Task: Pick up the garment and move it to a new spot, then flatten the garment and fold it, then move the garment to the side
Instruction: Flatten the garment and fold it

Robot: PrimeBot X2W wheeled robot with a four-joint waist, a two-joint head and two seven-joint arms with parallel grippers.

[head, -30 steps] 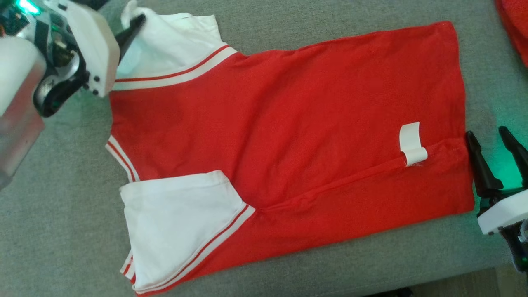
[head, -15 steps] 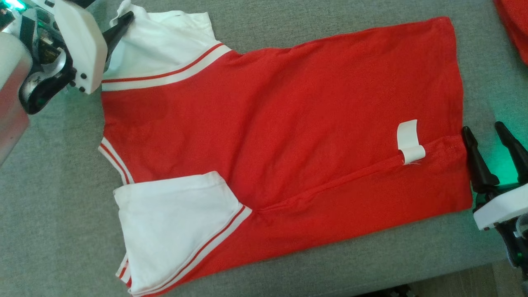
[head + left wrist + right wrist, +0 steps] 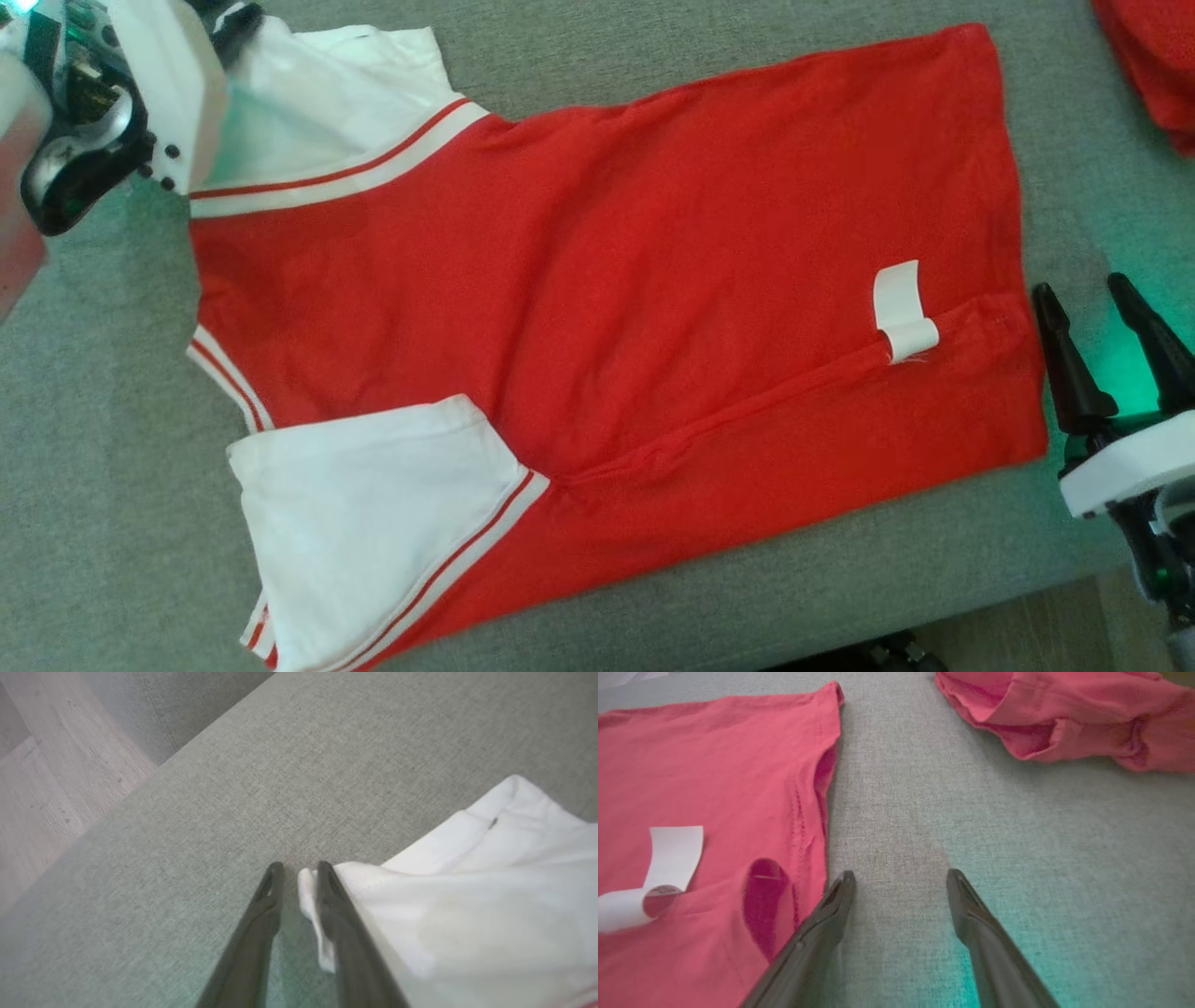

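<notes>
Folding is looking like the step in hand: the garment (image 3: 607, 280), red with white sleeves, is lying flat on the grey cushion (image 3: 653, 597) between the two grippers and is already folded in along its near side, with the lower sleeve laid over the body.

The left gripper (image 3: 299, 870) is pinching the edge of the upper sleeve (image 3: 317, 103). Its fingers are standing almost together with a strip of white cloth caught between them, and the rest of that sleeve is bunching and draping over the finger on the cloth side. Beyond its tips, bare cushion is running out toward the wooden floor (image 3: 46, 788).

The right gripper (image 3: 1080, 286) is waiting with its fingers spread and nothing between them. The garment's bottom hem is lying just beside its left finger, and the white label (image 3: 901, 308) is curling up from the red cloth a little further to that side. Well apart, off past its right finger, another red cloth (image 3: 1064, 714) is lying in a heap.

By my reading, the next move is asking the left gripper to keep hold of the pinched sleeve while the right one takes the far hem corner, to fold that side over. The right gripper is probably needing to close on that corner to hold the body taut or to start the next fold.
</notes>
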